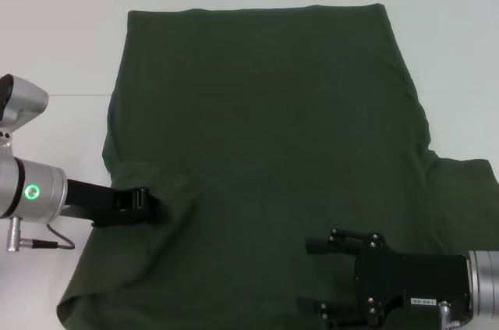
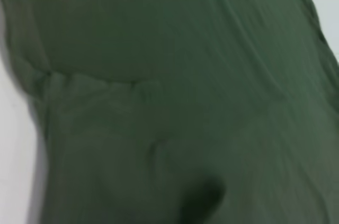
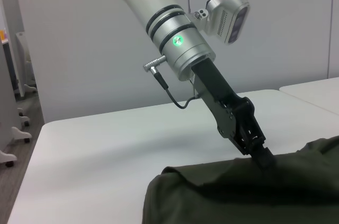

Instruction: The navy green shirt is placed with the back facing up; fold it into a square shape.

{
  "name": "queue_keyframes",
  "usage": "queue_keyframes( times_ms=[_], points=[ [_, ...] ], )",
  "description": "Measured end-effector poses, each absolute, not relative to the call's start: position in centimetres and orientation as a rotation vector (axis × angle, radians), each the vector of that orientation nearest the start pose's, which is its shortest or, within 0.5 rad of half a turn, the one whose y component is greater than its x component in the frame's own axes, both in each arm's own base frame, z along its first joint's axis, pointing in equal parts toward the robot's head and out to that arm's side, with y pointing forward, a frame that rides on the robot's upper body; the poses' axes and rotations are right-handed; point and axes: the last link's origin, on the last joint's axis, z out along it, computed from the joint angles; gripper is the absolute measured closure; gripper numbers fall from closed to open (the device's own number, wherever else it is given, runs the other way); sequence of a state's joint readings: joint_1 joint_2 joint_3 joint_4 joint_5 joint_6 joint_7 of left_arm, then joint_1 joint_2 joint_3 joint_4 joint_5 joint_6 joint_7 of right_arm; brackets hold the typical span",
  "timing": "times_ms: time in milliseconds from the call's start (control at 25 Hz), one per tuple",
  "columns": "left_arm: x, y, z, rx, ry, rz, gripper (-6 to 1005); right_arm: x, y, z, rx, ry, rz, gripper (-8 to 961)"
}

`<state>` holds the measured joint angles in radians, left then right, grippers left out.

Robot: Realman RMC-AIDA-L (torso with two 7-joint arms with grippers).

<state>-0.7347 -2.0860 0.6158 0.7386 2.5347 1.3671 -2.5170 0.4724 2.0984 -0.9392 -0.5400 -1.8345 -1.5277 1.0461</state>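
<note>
White and smooth, the flat table [image 1: 54,26] was seen beneath a large dark olive-green short-sleeved cloth shirt [image 1: 265,150], which was spread across most of it with the plain side shown upward; one sleeve [image 1: 468,189] was laid out toward the robot's right, while the cloth on the robot's left side was seen bunched and creased near the shirt's edge. The left claw [image 1: 152,207] was pressed down onto the cloth at that left edge, its black fingers drawn together on a pinch of the fabric; in the right wrist view the same left claw [image 3: 263,158] was seen angled steeply down from its silver arm, with its tip sunk into a raised fold of the shirt [image 3: 238,197]. The right claw [image 1: 320,277] was held low over the near right part of the shirt, its two black fingers spread well apart with nothing between them. In the left wrist view only wrinkled green cloth [image 2: 175,75] and a strip of table [image 2: 13,155] were shown.
</note>
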Motion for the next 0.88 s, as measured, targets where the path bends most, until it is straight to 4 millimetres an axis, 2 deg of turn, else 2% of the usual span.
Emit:
queue_keyframes(
  times_ms=[200,320,520,720,880],
  points=[
    [-25.7,38.0,-0.2,-2.247,-1.828,-0.276,932,25.9,29.6,-4.8,-2.851,0.280,0.732,69],
    [-25.8,38.0,0.0,-2.239,-1.838,-0.311,705,25.9,29.6,-4.8,-2.852,0.280,0.733,69],
    [-26.9,37.9,0.7,-2.188,-1.841,-0.320,457,25.8,29.6,-4.8,-2.853,0.278,0.734,69],
    [-26.9,37.7,0.9,-2.216,-1.833,-0.331,283,25.8,29.6,-4.8,-2.850,0.279,0.735,69],
    [-26.0,36.9,2.0,-2.396,-1.716,-0.403,193,26.0,29.7,-4.5,-2.837,0.297,0.736,69]
  ],
)
